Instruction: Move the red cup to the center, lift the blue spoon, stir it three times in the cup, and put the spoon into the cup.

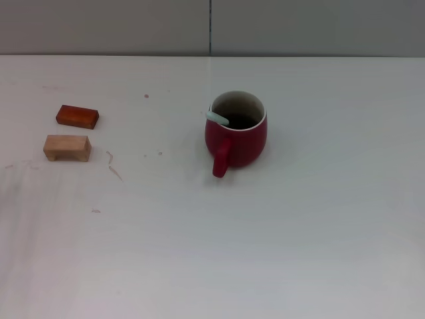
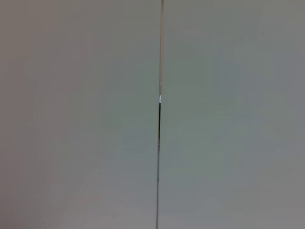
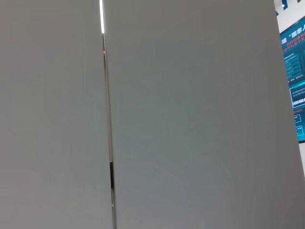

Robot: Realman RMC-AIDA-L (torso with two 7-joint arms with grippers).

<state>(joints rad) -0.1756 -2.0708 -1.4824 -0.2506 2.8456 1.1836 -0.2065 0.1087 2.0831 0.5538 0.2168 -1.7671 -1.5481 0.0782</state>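
A: Red cup [image 1: 236, 130] first — where is it?

B: Going left to right across the head view: a dark reddish block [image 1: 78, 116] sits at the upper left, with a pale wooden block [image 1: 67, 147] just below it. Then the cup stands upright, a little above the middle of the frame on the white table [image 1: 299, 232], its handle pointing toward the bottom edge.

A: And the blue spoon [image 1: 217, 118]?

B: Inside the cup, its pale handle leaning on the rim at the cup's upper left.

A: The grippers?

B: Neither shows in any view. Both wrist cameras see only grey wall panels [image 2: 86, 114], so I can't tell whether the fingers are released or clenched.

A: So what's left to do?

B: By my reading, nothing; the spoon rests in the cup near the center. Finishing well means keeping both arms clear, so nothing nudges the handle or tips the cup.
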